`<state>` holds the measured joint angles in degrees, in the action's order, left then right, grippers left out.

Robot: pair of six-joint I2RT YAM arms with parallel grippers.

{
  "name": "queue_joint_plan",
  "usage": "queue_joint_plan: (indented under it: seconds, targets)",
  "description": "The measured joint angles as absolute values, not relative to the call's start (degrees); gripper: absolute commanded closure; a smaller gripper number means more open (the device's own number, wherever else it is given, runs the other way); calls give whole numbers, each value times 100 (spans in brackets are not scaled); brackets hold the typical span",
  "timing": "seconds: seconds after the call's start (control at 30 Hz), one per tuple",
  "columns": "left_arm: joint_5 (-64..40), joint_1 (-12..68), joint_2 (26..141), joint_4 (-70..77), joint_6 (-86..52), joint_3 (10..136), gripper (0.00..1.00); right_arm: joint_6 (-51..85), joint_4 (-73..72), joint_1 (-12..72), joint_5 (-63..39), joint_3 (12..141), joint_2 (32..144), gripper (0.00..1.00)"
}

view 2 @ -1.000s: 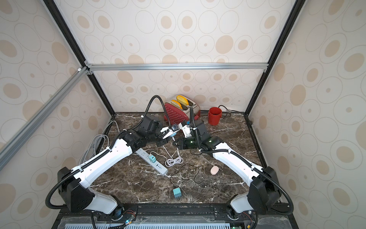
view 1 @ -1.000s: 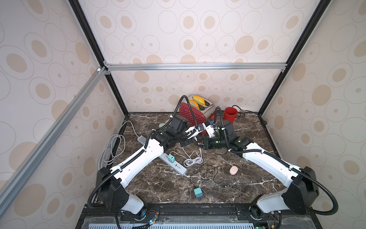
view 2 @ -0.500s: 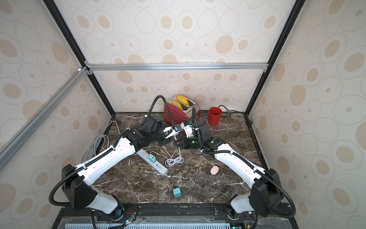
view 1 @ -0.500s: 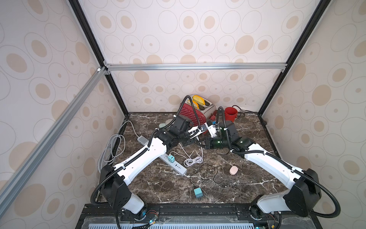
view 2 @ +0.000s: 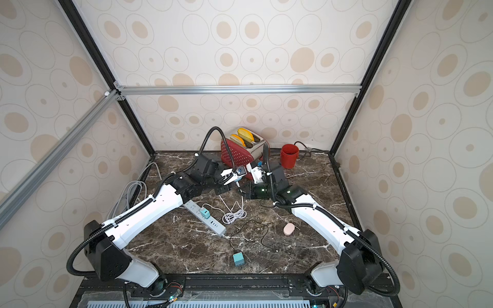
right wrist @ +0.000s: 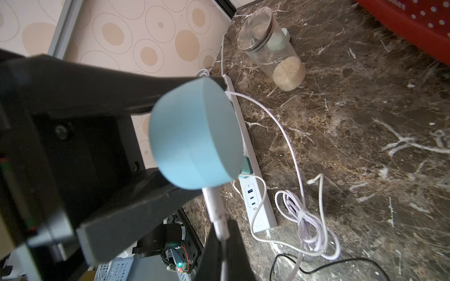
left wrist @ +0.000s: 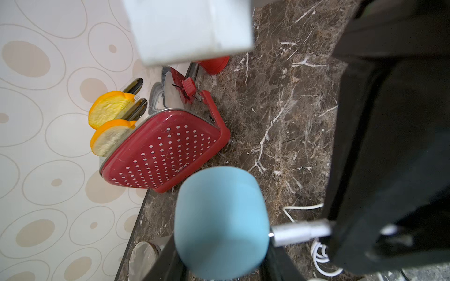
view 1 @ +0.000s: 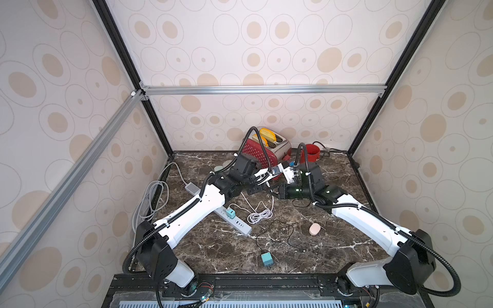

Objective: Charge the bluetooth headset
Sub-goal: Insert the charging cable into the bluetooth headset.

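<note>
The bluetooth headset (left wrist: 220,219) is a rounded light-blue case, held above the table between the black fingers (right wrist: 136,209) of my left gripper (left wrist: 221,262), which is shut on it. My right gripper (right wrist: 222,233) is shut on the white plug (right wrist: 215,206) of the charging cable (right wrist: 289,146). The plug's silver tip (left wrist: 299,231) meets the case's edge; whether it is seated I cannot tell. In the top views both grippers meet in front of the toaster, and the case is hidden among them.
The cable runs to a teal adapter (view 1: 230,213) in the white power strip (view 1: 234,218). A red toaster (view 1: 262,152) and a red cup (view 1: 312,153) stand at the back. A rice jar (right wrist: 275,56), a pink object (view 1: 314,228) and a teal charger (view 1: 266,259) sit around.
Both grippers have stayed almost in place, each keeping its hold.
</note>
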<state>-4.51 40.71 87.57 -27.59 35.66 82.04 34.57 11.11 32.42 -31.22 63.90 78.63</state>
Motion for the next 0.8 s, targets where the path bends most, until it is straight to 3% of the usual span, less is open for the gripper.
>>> queue_joint_plan:
  seconds: [0.4, 0.47, 0.57, 0.8]
  targets:
    - [-318, 4077, 9192, -2755, 3352, 8558, 72, 3472, 1074, 3061, -2976, 6383, 7942, 98]
    - [-266, 4086, 9393, -2847, 3188, 8781, 72, 3474, 950, 2989, -2906, 6300, 7937, 87]
    - [-301, 4088, 9730, -3044, 2842, 9100, 73, 3465, 770, 2867, -2810, 6187, 7926, 62]
    - [-336, 3959, 10427, -3492, 2316, 9679, 74, 3253, 1175, 2366, -2335, 5778, 6949, 37]
